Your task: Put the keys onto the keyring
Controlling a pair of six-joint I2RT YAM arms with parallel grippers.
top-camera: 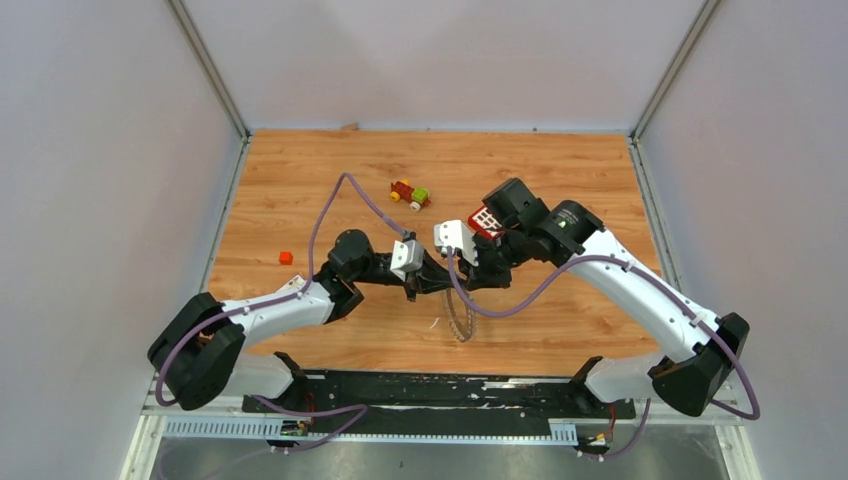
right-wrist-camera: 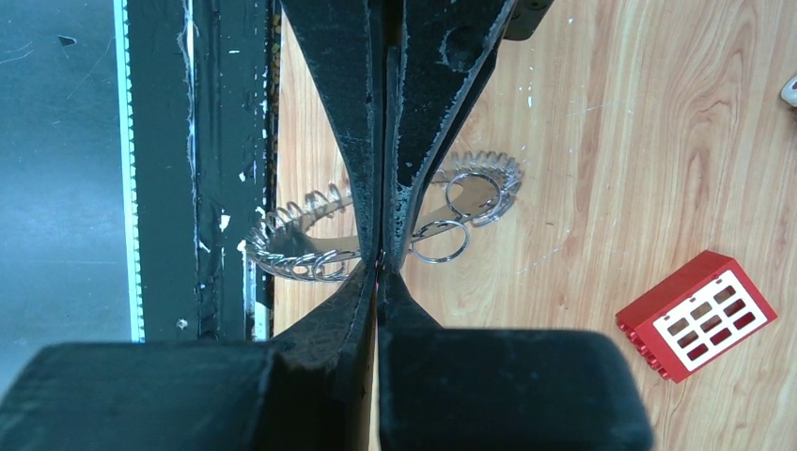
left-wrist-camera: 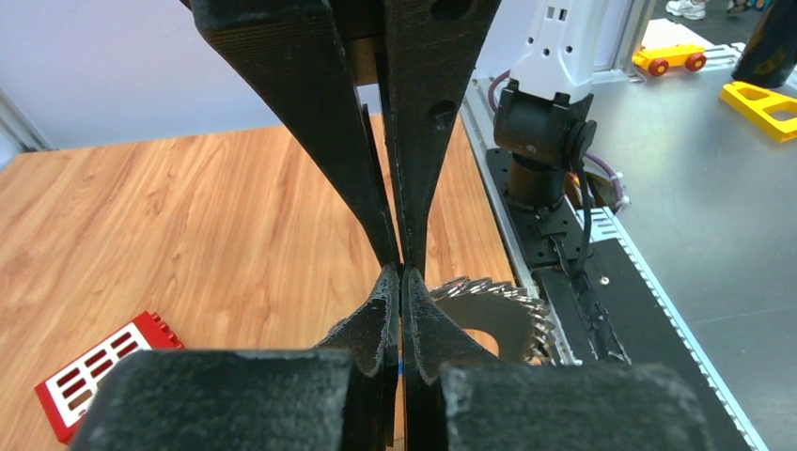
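**A:** What do we read at the centre of the table (top-camera: 300,170)?

**B:** The left gripper (left-wrist-camera: 401,293) and the right gripper (right-wrist-camera: 379,289) meet tip to tip over the near half of the board. One arm extends in from each side.

**A:** And how do we describe the jaws?

**B:** In both wrist views, each pair of fingers is pressed together along its length with no gap between the pads. We cannot tell which seam the keyring is pinched in.

**A:** Where do we place the keyring (left-wrist-camera: 493,318)?

**B:** It hangs in the air from the meeting tips, toward the table's near edge. From above we see it nearly edge-on, as a narrow toothed arc. The right wrist view shows a fringed oval passing behind the fingers. We cannot settle which fingers hold it.

**A:** And the keys?

**B:** They are too small for us to pick out.

**A:** What else do we label?

**B:** A red block (right-wrist-camera: 695,315) with white squares lies just beside the right wrist. A coloured toy (top-camera: 410,194) stands farther back. A small orange cube (top-camera: 286,257) sits well apart to the left.
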